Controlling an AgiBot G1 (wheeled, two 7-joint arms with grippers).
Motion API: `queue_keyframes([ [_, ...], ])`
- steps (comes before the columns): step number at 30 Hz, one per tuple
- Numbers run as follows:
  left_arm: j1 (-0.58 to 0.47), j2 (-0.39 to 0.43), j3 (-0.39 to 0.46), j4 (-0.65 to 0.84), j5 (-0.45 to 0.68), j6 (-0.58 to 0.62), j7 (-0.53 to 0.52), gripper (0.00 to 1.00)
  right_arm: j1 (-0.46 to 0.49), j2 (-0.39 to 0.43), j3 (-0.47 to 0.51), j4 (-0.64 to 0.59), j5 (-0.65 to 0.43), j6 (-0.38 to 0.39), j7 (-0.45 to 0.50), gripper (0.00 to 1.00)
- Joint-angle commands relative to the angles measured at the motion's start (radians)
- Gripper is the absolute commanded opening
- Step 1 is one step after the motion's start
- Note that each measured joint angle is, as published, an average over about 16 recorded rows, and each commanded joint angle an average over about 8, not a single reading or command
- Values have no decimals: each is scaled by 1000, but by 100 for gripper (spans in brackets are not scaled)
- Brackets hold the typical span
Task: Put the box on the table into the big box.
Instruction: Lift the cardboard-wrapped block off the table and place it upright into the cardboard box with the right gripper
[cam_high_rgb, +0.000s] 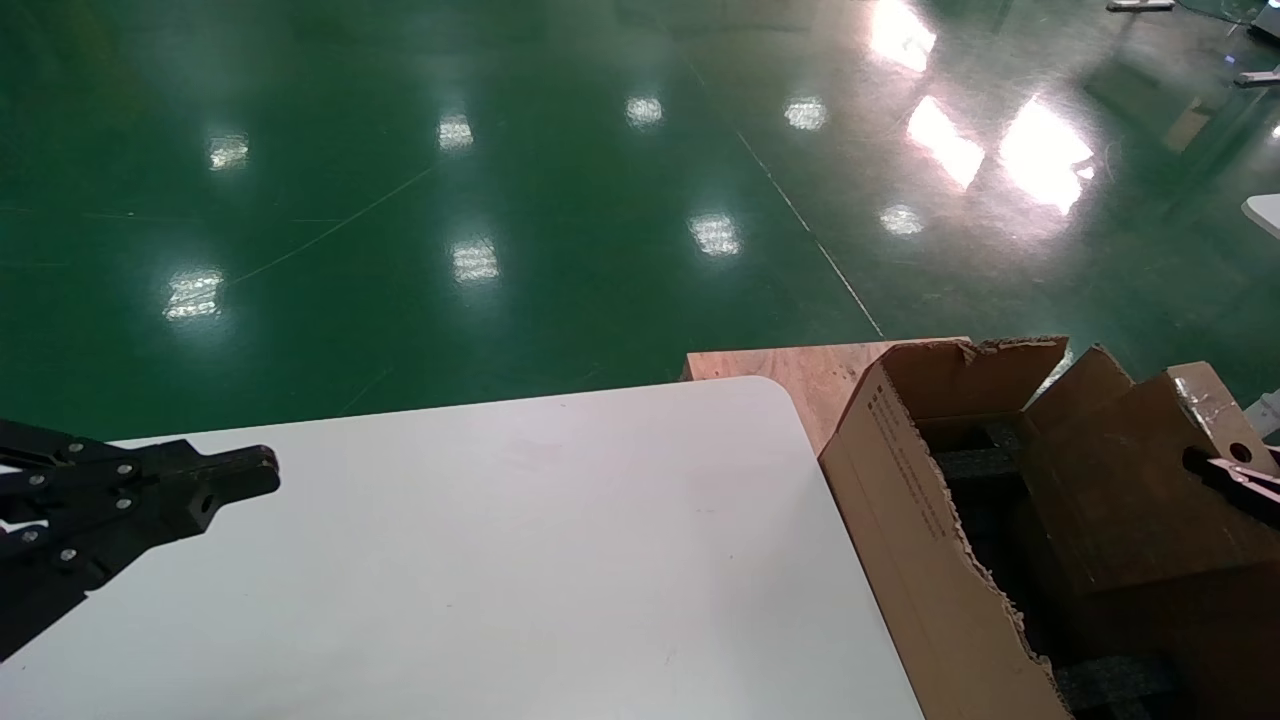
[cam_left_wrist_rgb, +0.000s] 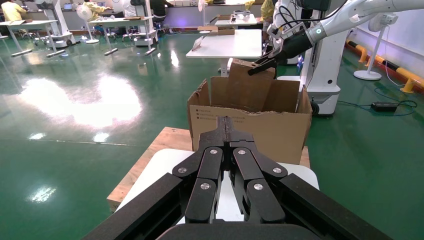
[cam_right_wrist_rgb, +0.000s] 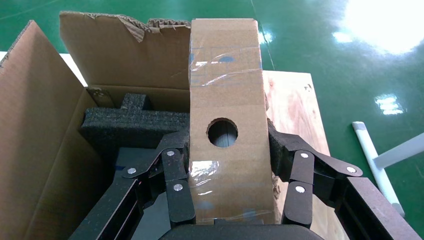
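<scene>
My right gripper (cam_right_wrist_rgb: 227, 145) is shut on the box (cam_right_wrist_rgb: 227, 125), a small oblong brown box with a round hole and tape strips. Its black fingers (cam_right_wrist_rgb: 177, 147) press on both long sides. The box (cam_high_rgb: 1130, 480) hangs tilted in the open top of the big box (cam_high_rgb: 900, 500), its upper end above the torn rim. Black foam (cam_right_wrist_rgb: 130, 125) lies inside below it. From the left wrist view the box (cam_left_wrist_rgb: 247, 85) sticks up out of the big box (cam_left_wrist_rgb: 250, 130). My left gripper (cam_high_rgb: 260, 475) is shut and empty over the white table (cam_high_rgb: 500, 550), at its left side.
The big box stands on a bare plywood board (cam_high_rgb: 800, 370) just beyond the table's rounded right corner. Glossy green floor (cam_high_rgb: 500, 200) surrounds everything. A white stand's leg (cam_right_wrist_rgb: 375, 160) lies on the floor beside the board.
</scene>
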Motion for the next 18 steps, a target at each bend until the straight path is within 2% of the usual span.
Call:
queue_keyframes([
  [1,0,0,0,0,0,0,0,0,-7,1,7,0,0,2,-3,0],
  [18,0,0,0,0,0,0,0,0,-99,14,138,6,-1,-37,-21,0],
])
